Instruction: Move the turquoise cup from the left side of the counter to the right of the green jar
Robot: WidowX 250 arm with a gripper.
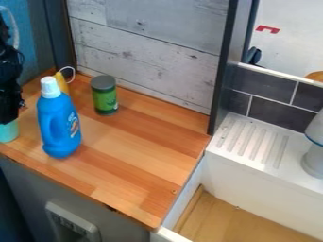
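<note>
See teal object (8, 132) directly below black gripper (9, 117), over left end of wooden counter (142, 156). Can't tell if apart or clamped on it. Note blue bottle (58, 124), white-capped, just beside gripper; yellow item (62, 83) behind bottle; green can (105, 97) farther from gripper; grooved white ledge (255, 144) well apart.
</note>
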